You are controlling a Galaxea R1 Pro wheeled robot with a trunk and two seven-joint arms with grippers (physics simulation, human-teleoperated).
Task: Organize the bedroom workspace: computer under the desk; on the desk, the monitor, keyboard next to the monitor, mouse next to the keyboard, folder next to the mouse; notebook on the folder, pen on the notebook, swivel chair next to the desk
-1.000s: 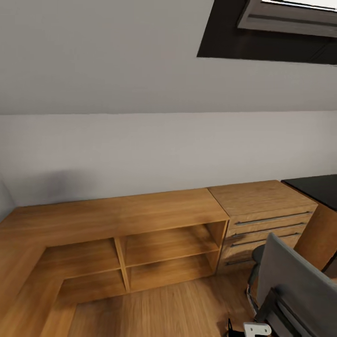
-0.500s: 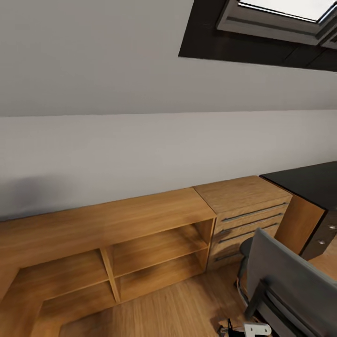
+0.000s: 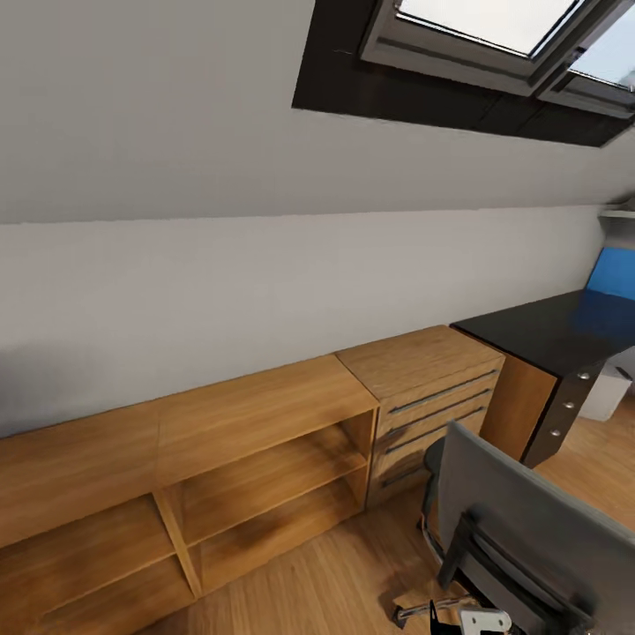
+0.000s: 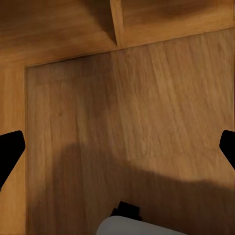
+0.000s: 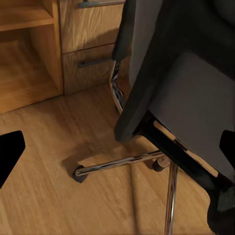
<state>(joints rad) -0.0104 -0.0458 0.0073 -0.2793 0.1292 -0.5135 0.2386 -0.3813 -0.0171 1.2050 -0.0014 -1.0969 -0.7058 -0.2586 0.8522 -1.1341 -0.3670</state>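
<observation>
- Left gripper (image 4: 117, 147): jaws spread wide, black fingertips at both frame edges, holding nothing, above oak floor (image 4: 147, 122).
- Right gripper (image 5: 117, 147): equally wide open, empty, over the swivel chair (image 5: 181, 88) and its chrome base.
- Head view: swivel chair (image 3: 520, 529) lower right; black desk (image 3: 547, 331) at right edge.

1. The grey padded swivel chair (image 3: 520, 538) with a chrome caster base (image 5: 122, 164) stands upright on the oak floor, its back toward the camera, in front of the light-wood drawer chest (image 3: 423, 397).
2. The glossy black surface (image 3: 551, 331) with a bright blue back panel (image 3: 613, 273) stands just beside that chest, well behind the chair.
</observation>
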